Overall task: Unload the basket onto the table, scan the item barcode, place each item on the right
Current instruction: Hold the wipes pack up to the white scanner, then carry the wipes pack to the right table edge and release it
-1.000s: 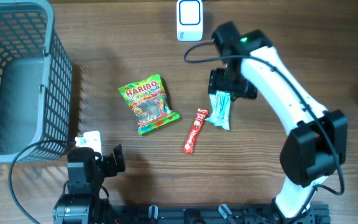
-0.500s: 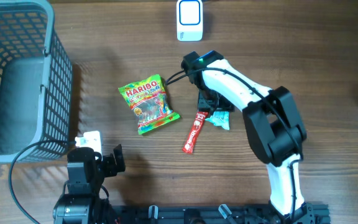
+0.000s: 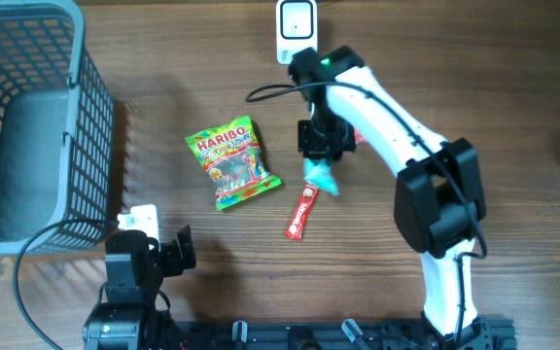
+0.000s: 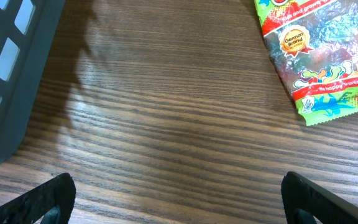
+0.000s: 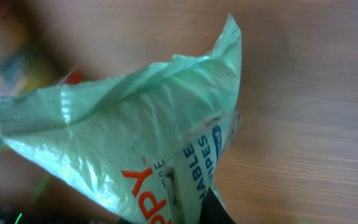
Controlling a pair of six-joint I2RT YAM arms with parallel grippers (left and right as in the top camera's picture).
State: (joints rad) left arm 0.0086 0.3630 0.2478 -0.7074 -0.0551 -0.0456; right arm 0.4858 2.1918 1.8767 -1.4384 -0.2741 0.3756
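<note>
— What lies across the table, left to right?

— At ten o'clock stands a grey plastic mesh basket (image 3: 27,117), its walls a lattice of square holes. At seven o'clock is my left gripper (image 4: 179,198), its fingers spread wide with nothing between them, only the grained brown wooden table (image 4: 166,124) underneath. Nearer the centre, a glossy, crinkled gummy bag (image 3: 231,163) in green, red and yellow lies flat on the wood.

— And the item to scan?

— The pale green film packet (image 5: 123,149), creased and shiny, is at three o'clock of the sweets. My right gripper (image 3: 319,151) has it pinched by the top, fingers narrow. Just beside it, at its seven o'clock, lies a slim red stick sachet (image 3: 302,212). The white rounded plastic scanner (image 3: 297,31) stands at the packet's twelve o'clock, by the far edge.
</note>
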